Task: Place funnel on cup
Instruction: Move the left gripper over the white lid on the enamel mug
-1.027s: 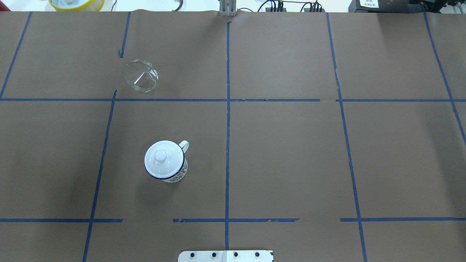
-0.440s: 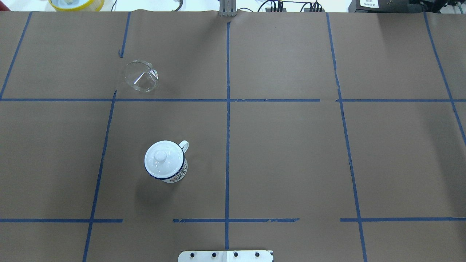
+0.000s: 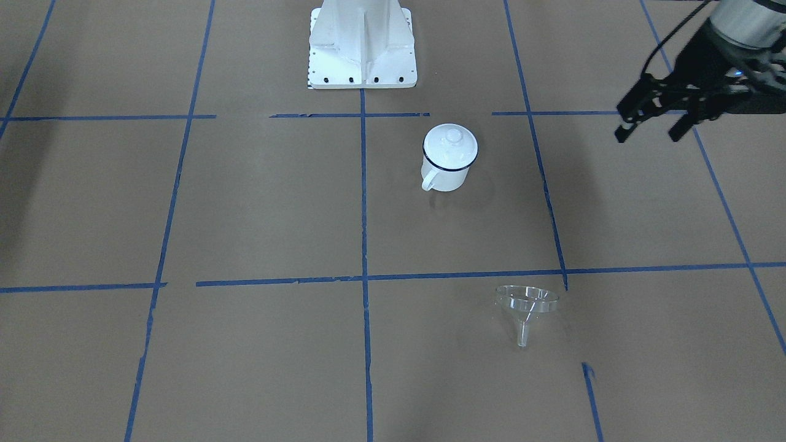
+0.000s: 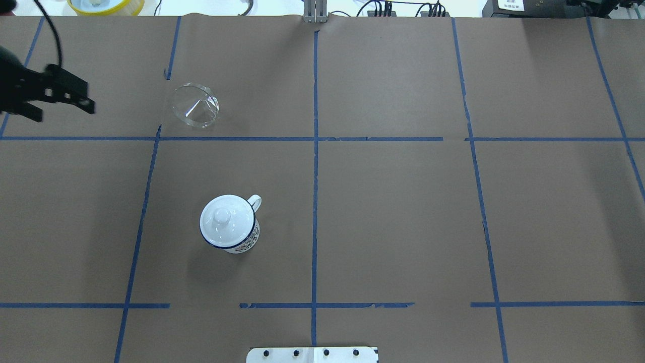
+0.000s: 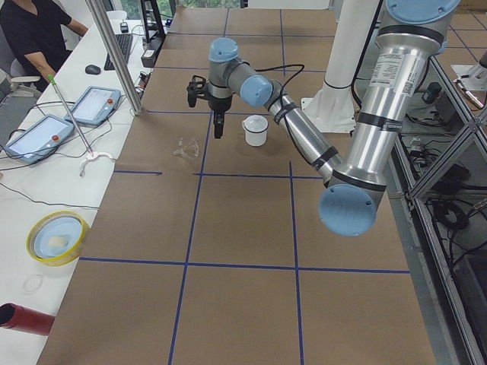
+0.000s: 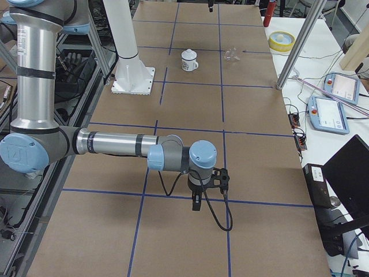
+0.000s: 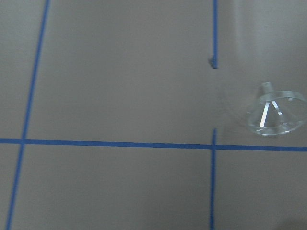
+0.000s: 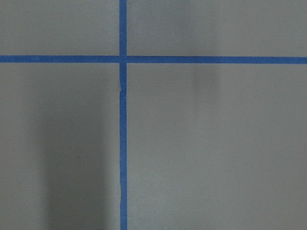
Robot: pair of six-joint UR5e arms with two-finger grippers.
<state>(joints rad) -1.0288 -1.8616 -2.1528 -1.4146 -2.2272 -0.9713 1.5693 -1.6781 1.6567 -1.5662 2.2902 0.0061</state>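
One clear funnel (image 4: 195, 106) lies tipped on its side on the brown paper of the table (image 4: 403, 217), with its wide mouth turned towards the robot and its thin stem towards the operators' side. It sits just past a line of blue tape (image 4: 237, 138), close to where that line meets a cross strip. Nothing touches it. The left wrist camera catches it at the right edge of its view.

The cup (image 4: 233, 233) stands upright in the next taped square nearer the robot, well apart from the funnel, with the tape line between them. A white knobbed lid (image 4: 225, 217) sits on its mouth, and its loop handle points away from the robot and a little to the right.

The left gripper (image 4: 63, 111) hangs above the table out to the funnel's left. It is clear of the funnel, its dark fingers (image 4: 75, 96) are spread, and nothing is between them.

The right gripper (image 6: 196, 203) shows only in the side view, low over the paper at the far end of the table from both things, and its fingers are spread
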